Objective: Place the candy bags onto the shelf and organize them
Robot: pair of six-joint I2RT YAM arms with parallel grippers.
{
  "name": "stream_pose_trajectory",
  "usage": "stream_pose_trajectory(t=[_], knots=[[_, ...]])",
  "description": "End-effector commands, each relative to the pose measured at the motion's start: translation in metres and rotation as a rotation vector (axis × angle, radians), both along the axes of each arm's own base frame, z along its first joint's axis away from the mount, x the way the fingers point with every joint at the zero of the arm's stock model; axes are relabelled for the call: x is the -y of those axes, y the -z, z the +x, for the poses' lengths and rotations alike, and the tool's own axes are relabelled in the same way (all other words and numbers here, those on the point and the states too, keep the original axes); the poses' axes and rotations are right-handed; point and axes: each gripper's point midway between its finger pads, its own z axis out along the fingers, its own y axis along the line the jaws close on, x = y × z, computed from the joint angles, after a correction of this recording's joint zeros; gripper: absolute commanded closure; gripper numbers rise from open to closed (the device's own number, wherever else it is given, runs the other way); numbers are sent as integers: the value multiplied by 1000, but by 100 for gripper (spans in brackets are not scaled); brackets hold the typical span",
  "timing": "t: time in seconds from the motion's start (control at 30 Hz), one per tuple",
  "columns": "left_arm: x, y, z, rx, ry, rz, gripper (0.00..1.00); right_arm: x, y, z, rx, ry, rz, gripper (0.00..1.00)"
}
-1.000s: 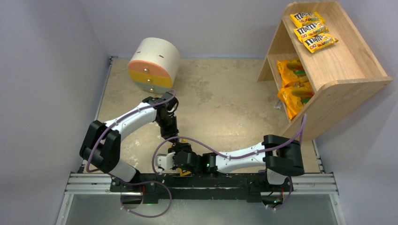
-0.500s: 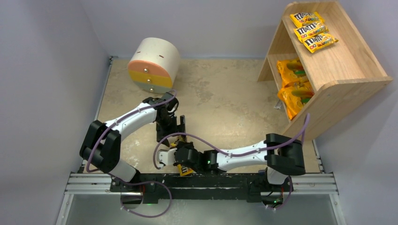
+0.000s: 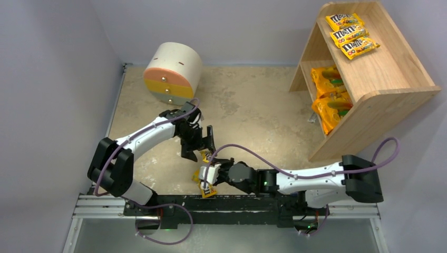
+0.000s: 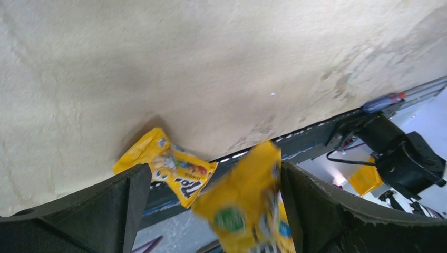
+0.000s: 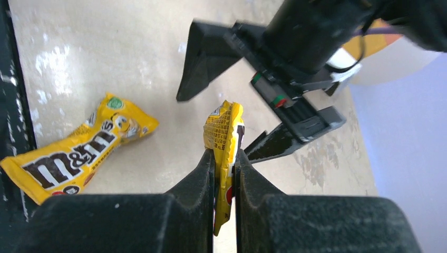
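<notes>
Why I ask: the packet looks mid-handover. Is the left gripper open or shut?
Open. The left gripper holds its fingers wide apart either side of the M&M's packet, which the right gripper pinches.

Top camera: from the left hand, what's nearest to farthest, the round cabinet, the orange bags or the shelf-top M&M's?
From the left hand:
1. Round cabinet, back left.
2. Orange bags, inside the shelf, right.
3. M&M's packets, shelf top, far right.
</notes>
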Motion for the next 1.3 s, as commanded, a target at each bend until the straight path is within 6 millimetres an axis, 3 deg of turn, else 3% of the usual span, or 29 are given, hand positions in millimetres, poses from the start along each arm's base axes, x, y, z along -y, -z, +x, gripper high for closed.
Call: stream_pose_trajectory(t=[0.0,0.17,0.33,0.57,0.63,0.83,1.03,1.13,1.27], knots=[[20,-12,13,87,-18,-148,5,3,-75,3,2,32,248,100],[20,-7,-1,102,-5,-202,5,43,-137,54,51,306,353,100],[13,-11,-7,160,33,-208,4,107,-191,116,90,664,454,100],[16,-1,-6,162,68,-225,4,149,-283,123,182,724,571,100],[18,4,-5,153,76,-231,4,173,-313,131,249,792,580,100],[16,2,7,214,78,-200,3,246,-360,166,440,1005,392,98],[8,-17,17,316,99,-165,3,307,-408,181,621,1115,244,97],[4,-19,15,332,127,-153,3,338,-415,197,659,1212,107,97],[-10,-17,18,365,133,-81,3,377,-402,222,684,1258,-56,97]])
